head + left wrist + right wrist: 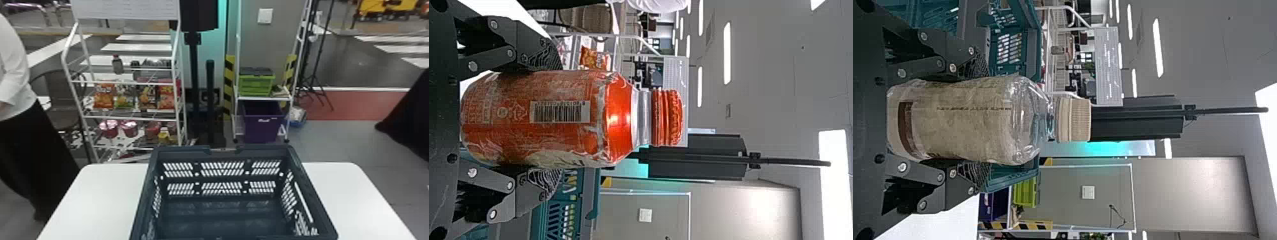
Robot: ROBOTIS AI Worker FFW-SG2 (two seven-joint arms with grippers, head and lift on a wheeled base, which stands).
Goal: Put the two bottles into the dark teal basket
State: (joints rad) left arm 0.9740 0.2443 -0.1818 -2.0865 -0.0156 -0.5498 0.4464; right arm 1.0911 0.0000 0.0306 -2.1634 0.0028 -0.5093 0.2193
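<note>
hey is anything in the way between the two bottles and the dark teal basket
Nothing visible. The left gripper holds the orange-capped bottle, the right gripper the beige-capped bottle, with the basket beyond each; its own rim is probably all they must clear.

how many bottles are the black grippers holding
2: a red-labelled, red-capped bottle in the left gripper, a beige-capped clear plastic bottle in the right gripper.

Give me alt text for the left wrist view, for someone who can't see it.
The left gripper holds an orange-red bottle upright, its cap the same colour. Beyond are part of the teal basket and a white rack with an orange snack bag.
</note>
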